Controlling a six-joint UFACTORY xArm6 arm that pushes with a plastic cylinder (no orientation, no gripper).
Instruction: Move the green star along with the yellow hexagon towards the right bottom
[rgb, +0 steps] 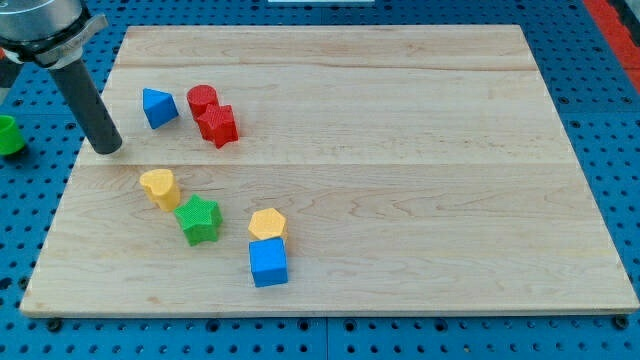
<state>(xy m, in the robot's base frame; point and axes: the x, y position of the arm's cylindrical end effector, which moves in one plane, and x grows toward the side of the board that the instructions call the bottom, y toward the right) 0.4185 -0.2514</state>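
Note:
The green star (199, 219) lies on the wooden board (420, 150) at the lower left. The yellow hexagon (267, 224) sits to its right, touching the top of a blue cube (268, 262). A second yellow block (159, 186), rounded, sits just up-left of the star and touches it. My tip (107, 148) rests near the board's left edge, up-left of the yellow rounded block and well apart from the star.
A blue triangular block (158, 107) lies to the right of the rod. A red cylinder (202, 100) and a red star (217, 125) touch each other at upper left. A green object (9, 135) sits off the board at the view's left edge.

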